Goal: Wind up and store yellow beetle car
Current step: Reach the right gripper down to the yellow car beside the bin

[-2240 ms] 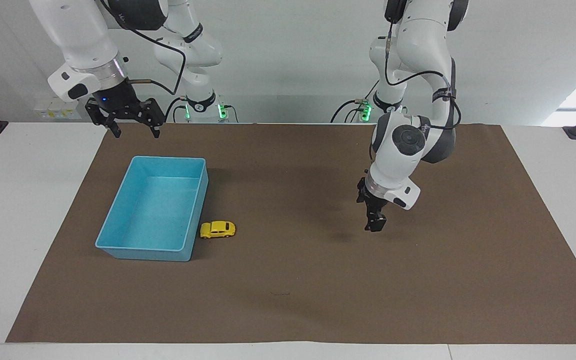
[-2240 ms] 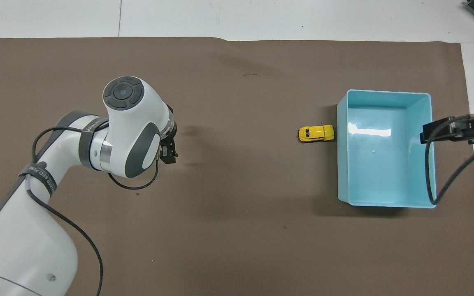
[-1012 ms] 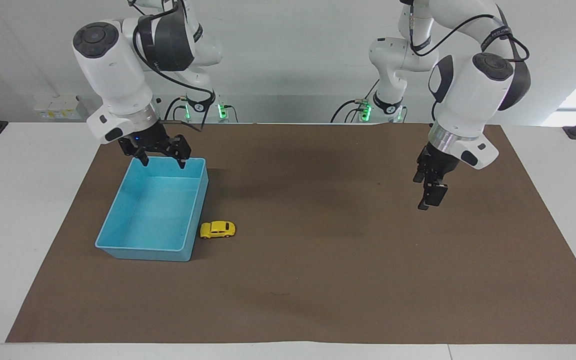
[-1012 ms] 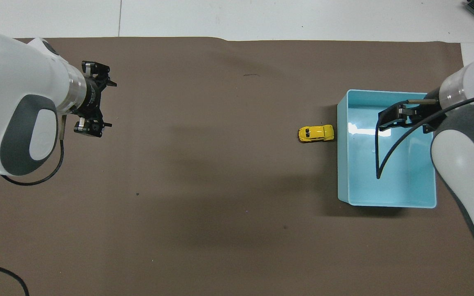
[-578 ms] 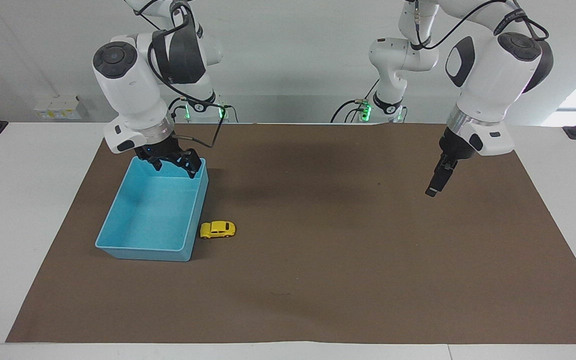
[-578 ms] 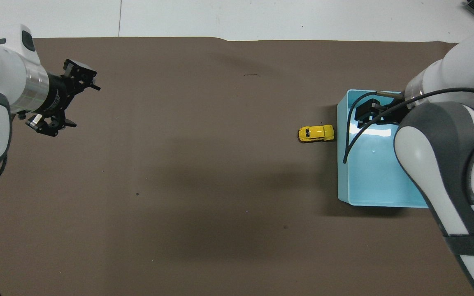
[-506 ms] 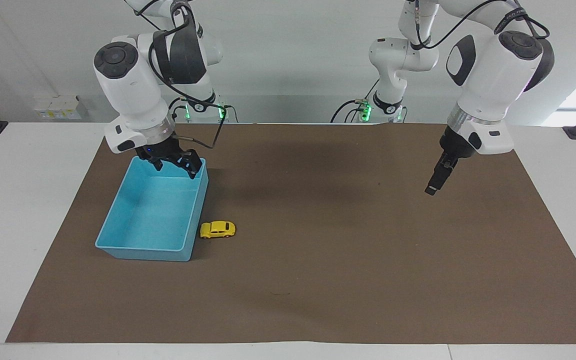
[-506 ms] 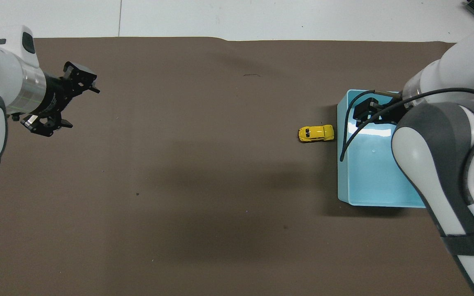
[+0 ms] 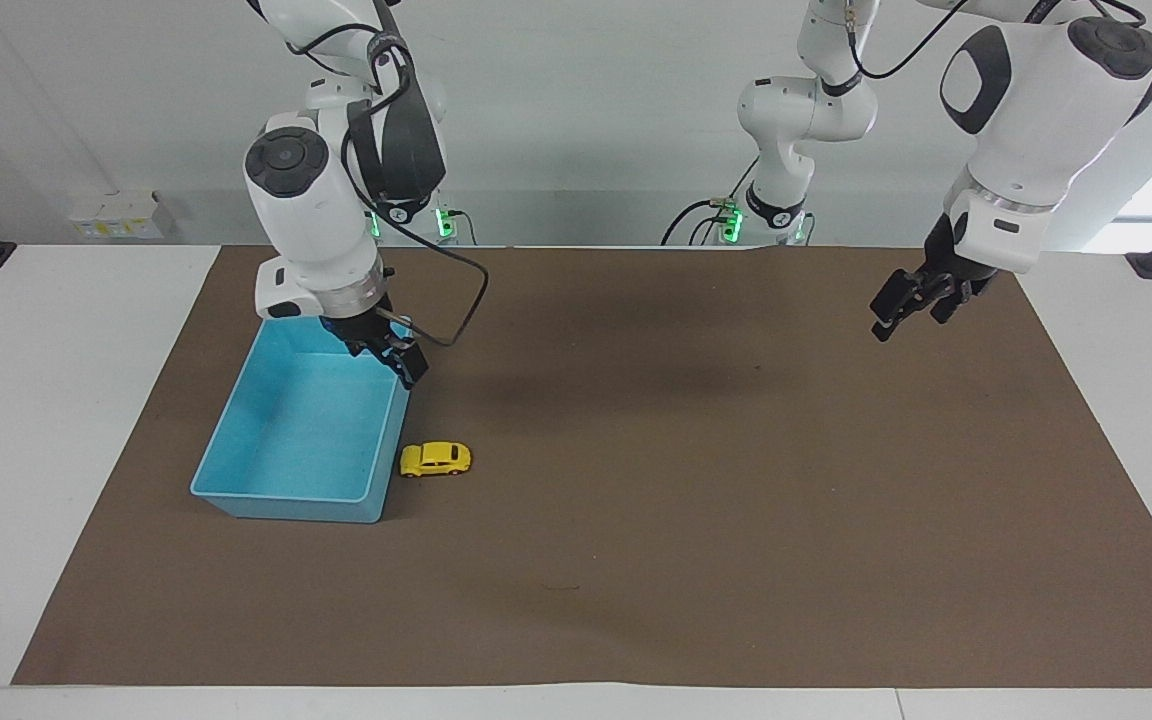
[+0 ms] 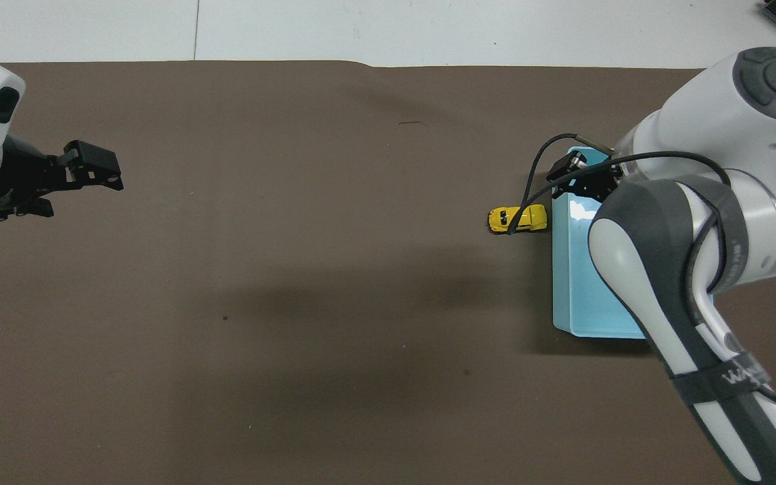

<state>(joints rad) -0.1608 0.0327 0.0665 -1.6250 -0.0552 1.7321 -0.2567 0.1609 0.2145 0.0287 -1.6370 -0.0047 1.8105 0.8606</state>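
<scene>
Two views, taken in turn, with the blue bin as the landmark.

Facing view, car: the yellow beetle car (image 9: 435, 459) sits on its wheels on the brown mat (image 9: 636, 560), just beside the blue bin (image 9: 266, 495), by the bin's corner that lies farther from the robots.
Facing view, bin: nothing shows inside it.
Facing view, right gripper: the right gripper (image 9: 402, 364) hangs over the bin's edge on the car's side, above the car and clear of it, with nothing between the fingers. The fingers look apart, though seen slantwise.
Facing view, left gripper: the left gripper (image 9: 904, 305) is up in the air over the mat, well apart from the bin, at the left arm's end of the table; it holds nothing, fingers spread, and this arm is still moving.

Overhead view, car: the car (image 10: 517, 219) lies end-on to the bin's (image 10: 566, 283) wall, a dangling cable crossing in front of it.
Overhead view, right gripper: the right gripper (image 10: 573, 176) shows over the bin's corner beside the car, the arm covering much of the bin.
Overhead view, left gripper: the left gripper (image 10: 85, 174) is over bare mat, well apart from the bin.

Progress: none of the task looks done. The car is untouched; grasping, winding and placing it in the bin all remain.
</scene>
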